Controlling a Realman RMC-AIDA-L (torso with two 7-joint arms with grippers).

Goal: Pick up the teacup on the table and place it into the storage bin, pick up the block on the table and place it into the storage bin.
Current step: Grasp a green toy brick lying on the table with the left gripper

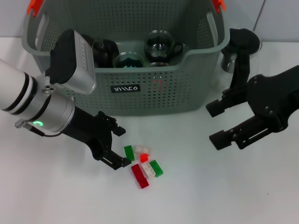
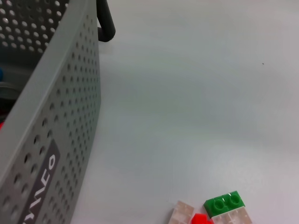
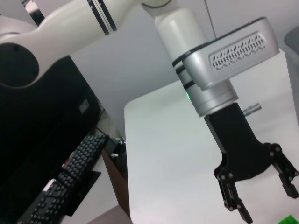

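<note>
The storage bin stands at the back centre, and its perforated wall fills one side of the left wrist view. Three glass teacups lie inside it. Another glass teacup stands on the table by the bin's right end, partly hidden behind my right arm. Several blocks lie in front of the bin: green, red, clear. My left gripper is open, low over the table, its fingertips just left of the green block. My right gripper is open, right of the bin.
The table is white, with bare surface in front and on both sides of the blocks. In the right wrist view, a keyboard and a dark desk sit beyond the table's edge.
</note>
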